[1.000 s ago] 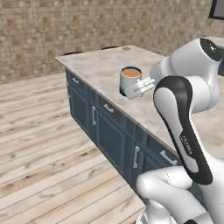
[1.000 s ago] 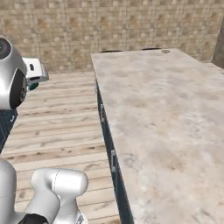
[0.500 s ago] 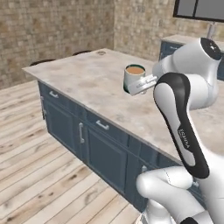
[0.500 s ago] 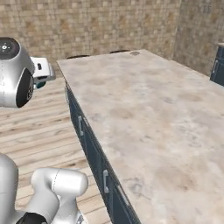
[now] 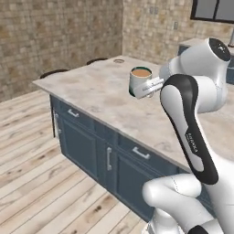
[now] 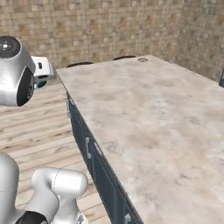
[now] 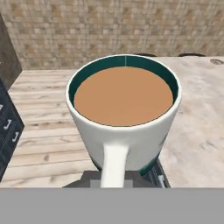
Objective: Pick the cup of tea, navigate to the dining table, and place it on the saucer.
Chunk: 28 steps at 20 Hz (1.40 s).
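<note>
The end effector is closed on the cup, gripping it by its handle, and holds it upright in the air over the floor beside the worktop, clear of the surface. From the hand view the cup sits close up, handle toward the camera, teal inside its rim and nearly full of light brown tea. Below and beside it lie plank floor and the worktop's pale mottled top. In the right base view the worktop runs long and away, with dark blue cabinet fronts along its near side. At its far end, near the corner, rests a small round saucer, well apart from the cup. Brick-patterned walls stand behind.
</note>
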Motion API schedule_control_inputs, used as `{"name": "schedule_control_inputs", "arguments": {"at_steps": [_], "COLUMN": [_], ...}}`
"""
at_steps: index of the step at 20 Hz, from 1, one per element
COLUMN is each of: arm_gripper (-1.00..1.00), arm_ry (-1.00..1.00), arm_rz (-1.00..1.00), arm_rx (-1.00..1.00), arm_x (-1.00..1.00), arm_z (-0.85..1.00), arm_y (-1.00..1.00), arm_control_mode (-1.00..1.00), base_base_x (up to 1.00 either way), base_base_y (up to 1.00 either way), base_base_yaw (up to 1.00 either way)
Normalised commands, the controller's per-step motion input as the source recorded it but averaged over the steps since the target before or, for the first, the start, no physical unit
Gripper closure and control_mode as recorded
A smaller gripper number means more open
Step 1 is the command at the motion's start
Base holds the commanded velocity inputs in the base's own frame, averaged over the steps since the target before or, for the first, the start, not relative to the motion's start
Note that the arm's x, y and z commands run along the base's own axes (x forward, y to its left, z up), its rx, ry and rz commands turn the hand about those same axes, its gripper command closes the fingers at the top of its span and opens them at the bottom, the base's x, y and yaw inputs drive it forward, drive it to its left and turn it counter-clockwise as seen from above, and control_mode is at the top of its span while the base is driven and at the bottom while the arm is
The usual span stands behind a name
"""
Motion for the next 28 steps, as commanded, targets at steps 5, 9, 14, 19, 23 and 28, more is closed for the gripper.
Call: {"name": "schedule_control_inputs", "arguments": {"at_steps": [5, 9, 14, 19, 23, 28], "arm_gripper": [1.00, 1.00, 1.00, 1.00, 1.00, 1.00], "arm_ry": [0.00, 0.00, 0.00, 0.00, 0.00, 0.00], "arm_rz": [0.00, 0.00, 0.00, 0.00, 0.00, 0.00], "arm_rx": [0.00, 0.00, 0.00, 0.00, 0.00, 0.00], "arm_x": [0.00, 0.00, 0.00, 0.00, 0.00, 0.00], "arm_z": [0.00, 0.00, 0.00, 0.00, 0.00, 0.00], "arm_y": [0.00, 0.00, 0.00, 0.00, 0.00, 0.00], "arm_control_mode": [1.00, 1.00, 1.00, 1.00, 1.00, 1.00], "base_base_x": [1.00, 1.00, 1.00, 1.00, 0.95, 0.74], "base_base_y": [1.00, 1.00, 1.00, 1.00, 1.00, 1.00], "base_base_yaw": [-0.06, 0.00, 0.00, 0.00, -0.01, 0.00]}}
